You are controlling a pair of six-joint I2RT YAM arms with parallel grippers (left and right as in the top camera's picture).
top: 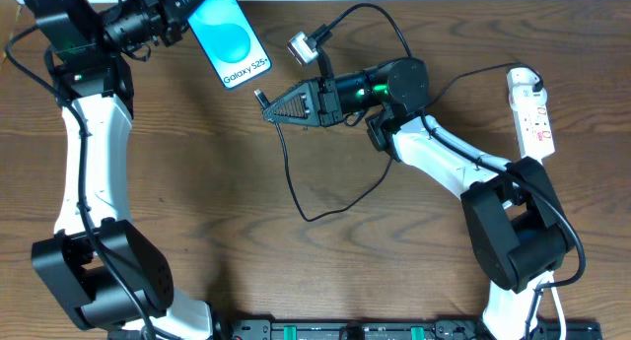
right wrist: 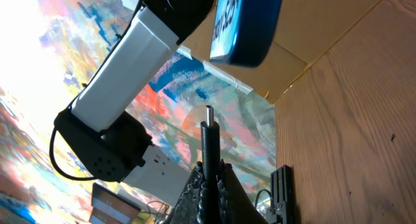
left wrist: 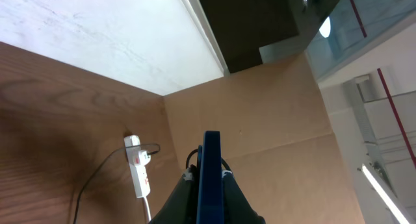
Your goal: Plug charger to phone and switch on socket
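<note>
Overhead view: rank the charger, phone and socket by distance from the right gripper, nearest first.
1. charger: clamped in the right gripper itself, plug end at the fingertips.
2. phone: just up and left of it, near the view's top edge.
3. socket: far off, at the view's right edge.

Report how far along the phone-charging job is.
Done: the left end effector holds the phone raised; the right end effector grips the charger plug. In hand: the plug tip points at the phone's lower edge, not yet touching. Left: insert it, then switch on the power strip.
</note>
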